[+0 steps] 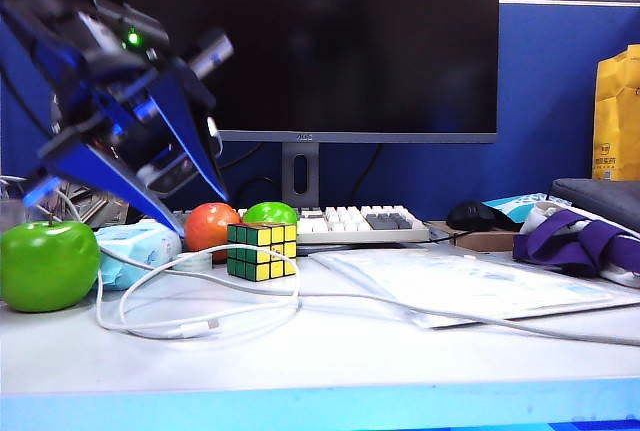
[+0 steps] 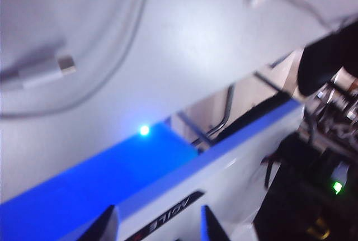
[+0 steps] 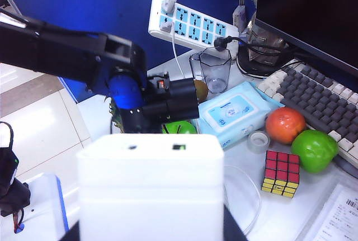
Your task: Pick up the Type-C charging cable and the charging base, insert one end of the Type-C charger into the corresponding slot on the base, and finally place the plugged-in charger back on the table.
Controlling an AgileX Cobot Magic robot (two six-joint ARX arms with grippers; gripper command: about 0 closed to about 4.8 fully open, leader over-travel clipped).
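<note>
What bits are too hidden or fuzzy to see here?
Right gripper: right wrist view, hidden behind the charging base it holds; missing from the exterior view.
Left gripper, open above the table's left side: left wrist view, blurred, cut off by the edge.
Type-C charging cable: exterior view, far end leaves the right edge.

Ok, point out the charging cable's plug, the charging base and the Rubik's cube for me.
Type-C charging cable [image 2: 49, 71]: left wrist view, on the white plug housing behind the metal tip.
Charging base [image 3: 150, 188]: right wrist view, on its white front face.
Rubik's cube [image 1: 261, 250]: exterior view, near its front vertical edge.
</note>
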